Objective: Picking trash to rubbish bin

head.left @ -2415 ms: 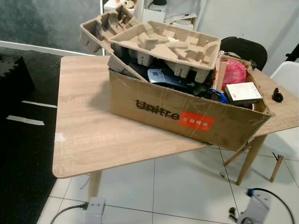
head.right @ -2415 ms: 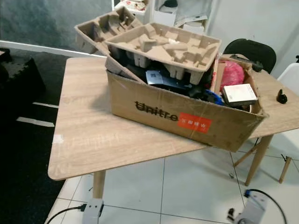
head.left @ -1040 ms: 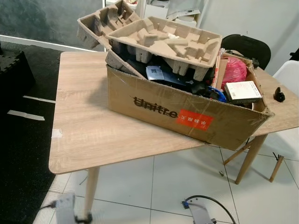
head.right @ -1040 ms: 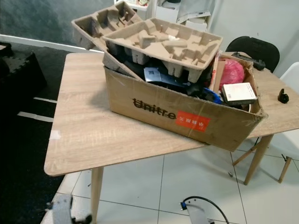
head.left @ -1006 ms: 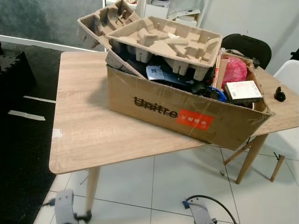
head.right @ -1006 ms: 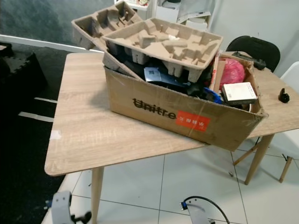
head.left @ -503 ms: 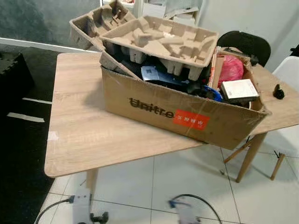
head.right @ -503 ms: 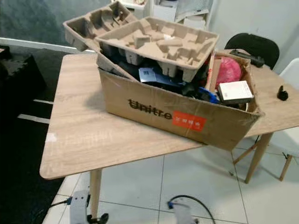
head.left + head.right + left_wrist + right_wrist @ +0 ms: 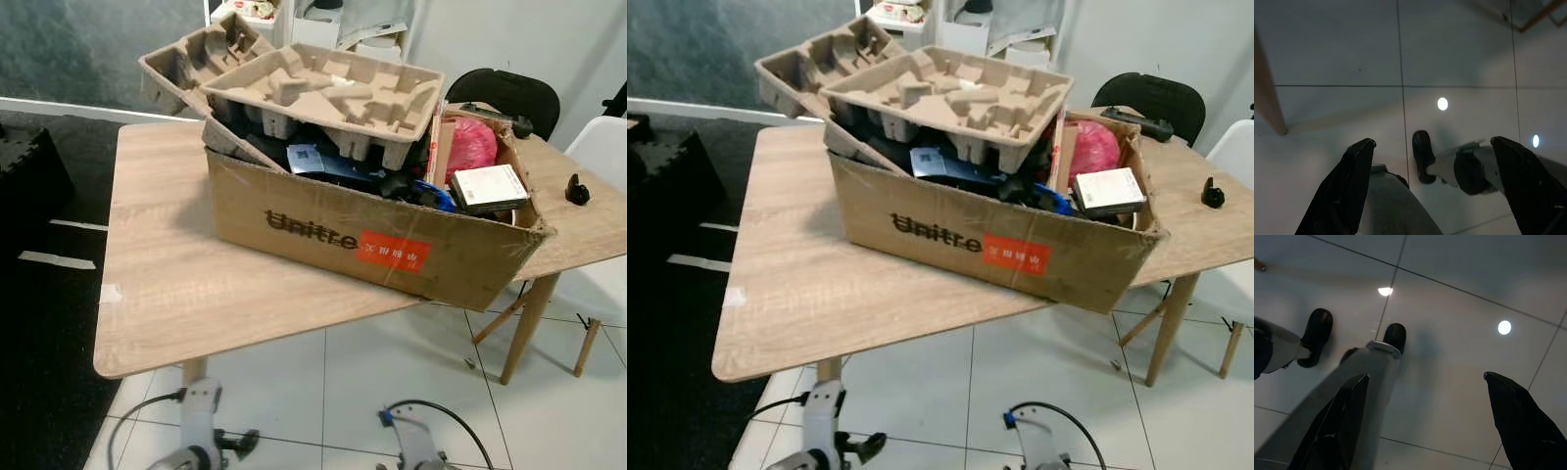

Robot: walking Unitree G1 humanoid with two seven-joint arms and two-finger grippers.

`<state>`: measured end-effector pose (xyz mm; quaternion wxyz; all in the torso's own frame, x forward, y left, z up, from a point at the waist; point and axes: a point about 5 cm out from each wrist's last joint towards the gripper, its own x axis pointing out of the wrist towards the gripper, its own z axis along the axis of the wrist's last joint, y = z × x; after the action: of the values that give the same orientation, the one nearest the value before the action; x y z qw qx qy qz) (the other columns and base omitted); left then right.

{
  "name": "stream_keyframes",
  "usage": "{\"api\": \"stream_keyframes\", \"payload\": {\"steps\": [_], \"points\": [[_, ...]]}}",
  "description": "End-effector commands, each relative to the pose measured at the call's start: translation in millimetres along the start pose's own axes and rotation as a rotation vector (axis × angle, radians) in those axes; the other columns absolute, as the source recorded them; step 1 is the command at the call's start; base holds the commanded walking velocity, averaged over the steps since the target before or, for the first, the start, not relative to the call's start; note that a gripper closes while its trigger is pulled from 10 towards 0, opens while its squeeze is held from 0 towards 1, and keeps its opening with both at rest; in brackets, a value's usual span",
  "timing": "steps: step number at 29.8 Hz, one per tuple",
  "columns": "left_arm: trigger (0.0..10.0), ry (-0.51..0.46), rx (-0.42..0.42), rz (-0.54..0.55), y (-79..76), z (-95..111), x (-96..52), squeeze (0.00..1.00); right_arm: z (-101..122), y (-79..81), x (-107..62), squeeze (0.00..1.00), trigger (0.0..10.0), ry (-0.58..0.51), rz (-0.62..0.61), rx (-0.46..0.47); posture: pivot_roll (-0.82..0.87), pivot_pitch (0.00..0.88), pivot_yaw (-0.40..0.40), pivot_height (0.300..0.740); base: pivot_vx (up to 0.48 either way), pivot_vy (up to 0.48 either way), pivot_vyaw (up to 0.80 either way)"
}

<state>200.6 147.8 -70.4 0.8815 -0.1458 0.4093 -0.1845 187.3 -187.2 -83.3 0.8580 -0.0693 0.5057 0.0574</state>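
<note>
A cardboard box (image 9: 362,240) printed "Unitree" stands on the wooden table (image 9: 167,284), heaped with trash. Two moulded pulp trays (image 9: 323,93) lie on top, with a pink bag (image 9: 470,142), a white box (image 9: 490,186) and dark blue and black items beside them. My left arm (image 9: 199,421) and right arm (image 9: 416,446) hang low in front of the table. My left gripper (image 9: 1432,141) and right gripper (image 9: 1426,376) are both open above the floor tiles, holding nothing.
A black chair (image 9: 505,93) and a white chair (image 9: 602,157) stand behind the table on the right. A small black object (image 9: 577,189) rests on the table's right end. Black mats (image 9: 29,166) lie to the left. White tiles (image 9: 372,382) run under the table.
The whole picture has shifted a little, so the camera has moved. My arms have swung at the bottom edge. The box and its contents have not moved on the table.
</note>
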Motion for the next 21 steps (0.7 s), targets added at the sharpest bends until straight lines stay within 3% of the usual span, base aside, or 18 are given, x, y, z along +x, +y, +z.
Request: {"api": "stream_keyframes", "payload": {"steps": [1,7,21], "points": [[10.0,0.036,0.007,-0.009,-5.4,-5,2.5,0.0,-10,-5.6,-1.5,0.0,10.0,0.025,-0.018,0.025,0.03,0.035,-0.071,0.74,0.0,0.0,0.0],[10.0,0.049,0.029,0.008,-3.4,-6,1.7,0.0,-14,-7.4,-2.2,0.0,10.0,0.04,-0.018,-0.008,0.05,0.039,-0.063,0.74,0.0,0.0,0.0],[10.0,0.068,0.014,0.124,16.3,-17,-10.6,0.0,-5,20.8,1.7,0.0,10.0,0.032,0.07,-0.123,0.15,0.06,-0.068,0.74,0.0,0.0,0.0]]}}
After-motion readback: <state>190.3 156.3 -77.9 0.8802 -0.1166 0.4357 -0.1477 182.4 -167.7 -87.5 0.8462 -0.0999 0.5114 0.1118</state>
